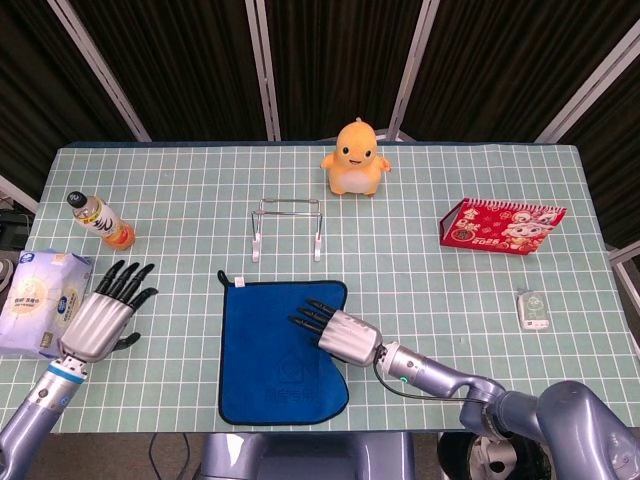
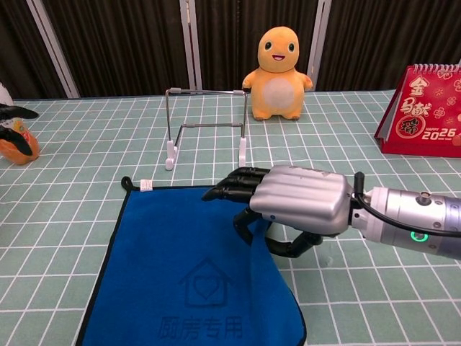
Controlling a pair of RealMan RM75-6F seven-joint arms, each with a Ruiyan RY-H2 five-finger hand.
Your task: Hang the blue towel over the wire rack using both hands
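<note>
While the blue towel [image 2: 180, 281] lies flat, right hand [image 2: 292, 205] fingers [image 2: 229, 191] seemingly pinch its edge.

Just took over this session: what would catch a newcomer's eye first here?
The blue towel lies flat at the table's near edge, with the right hand at its right edge, fingers over the cloth. Behind it stands the bare wire rack, then the orange plush toy. The left hand hovers open at far left.

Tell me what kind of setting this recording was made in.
Most likely a lab or data-collection booth, not a home: a table under a grid-printed mat, black curtain panels behind it, and unrelated props laid out, such as an orange plush toy, a red calendar and a wire rack.
</note>
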